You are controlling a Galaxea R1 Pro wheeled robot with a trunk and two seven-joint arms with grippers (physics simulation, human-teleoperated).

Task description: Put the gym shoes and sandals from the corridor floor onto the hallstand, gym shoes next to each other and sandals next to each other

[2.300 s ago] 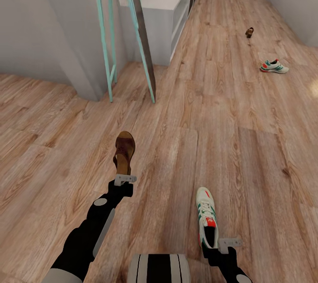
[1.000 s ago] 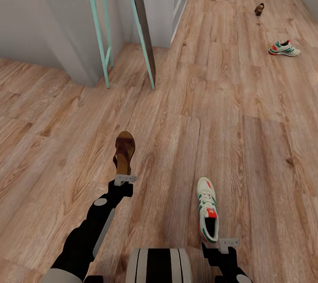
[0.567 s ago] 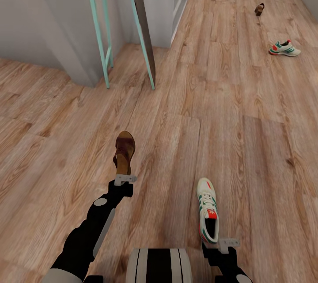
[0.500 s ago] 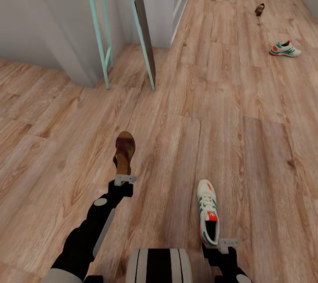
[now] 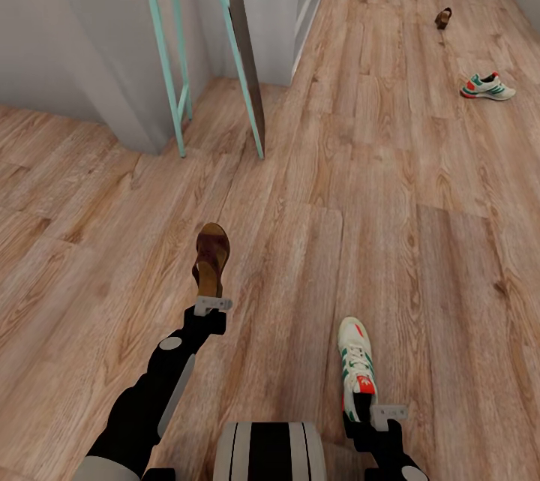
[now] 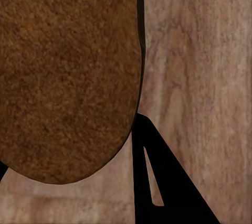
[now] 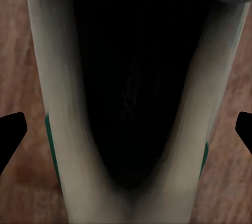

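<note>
Here: suede-brown sandal (image 5: pixel 211 258) held, white sneaker (image 5: pixel 357 365) on floor.

Home corridor: wood-plank floor (image 5: pixel 390 166), plain grey walls (image 5: pixel 67 38), white low cabinet (image 5: pixel 277 8) beside a teal-framed stand (image 5: pixel 169 53), stray shoes (image 5: pixel 487 86) lying about.

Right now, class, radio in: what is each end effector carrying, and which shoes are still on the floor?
Left end effector holds a sandal. Right end effector holds nothing. Both gym shoes and second sandal on the floor ahead.

Held sandal (image 5: pixel 211 260); near sneaker and 2 more (far) on floor (image 5: pixel 375 188).
</note>
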